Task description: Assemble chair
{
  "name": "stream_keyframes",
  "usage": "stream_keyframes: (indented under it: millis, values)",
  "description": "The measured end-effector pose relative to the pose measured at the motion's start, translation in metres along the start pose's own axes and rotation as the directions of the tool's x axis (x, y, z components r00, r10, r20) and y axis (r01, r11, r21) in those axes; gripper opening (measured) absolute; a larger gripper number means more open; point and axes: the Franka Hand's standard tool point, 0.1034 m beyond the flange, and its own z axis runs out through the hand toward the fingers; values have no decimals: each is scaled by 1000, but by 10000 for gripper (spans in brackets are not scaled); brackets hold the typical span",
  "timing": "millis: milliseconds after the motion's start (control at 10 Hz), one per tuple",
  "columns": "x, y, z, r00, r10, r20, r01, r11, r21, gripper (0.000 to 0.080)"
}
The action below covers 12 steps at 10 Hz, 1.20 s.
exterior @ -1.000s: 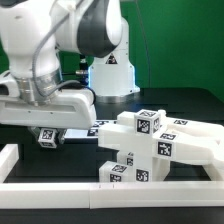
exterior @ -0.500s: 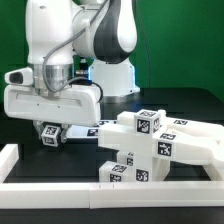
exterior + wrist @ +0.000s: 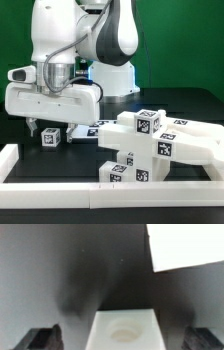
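Gripper (image 3: 50, 128) hangs over the small white cube (image 3: 50, 137), fingers spread apart on either side of it, not clamped. Chair (image 3: 150, 143) sits well apart toward the exterior view's right, near the low border rail (image 3: 100, 190). Dark tabletop (image 3: 25, 135) lies bare around the cube toward the exterior view's left.

The white arm (image 3: 70, 35) stands bent over, wrist pointing straight down at the table. Its broad white hand block sits level, low over the surface. The gripper (image 3: 48, 126) hangs beneath it with jaws spread wide, dark fingertips (image 3: 33, 127) apart, nothing clamped between them.
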Motion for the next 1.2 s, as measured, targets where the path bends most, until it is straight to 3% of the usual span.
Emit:
stream_keyframes:
  millis: [100, 200, 400, 500, 700, 800, 900, 1200]
  values:
    - [0, 0, 0, 1000, 0, 1, 0, 1000, 0, 640]
    - [-3, -6, 1, 999, 2, 39, -3, 1000, 26, 640]
    - [10, -13, -13, 986, -30, 165, 10, 993, 116, 648]
    - [17, -13, -18, 960, -52, 275, 12, 989, 146, 649]
    - [38, -15, -23, 922, -107, 372, 49, 986, 162, 649]
    - [41, -11, -18, 880, -125, 458, 48, 983, 177, 649]
    - [52, -5, -9, 852, -127, 508, 43, 984, 175, 649]
    - [52, -12, -3, 699, -138, 702, 3, 982, 189, 649]
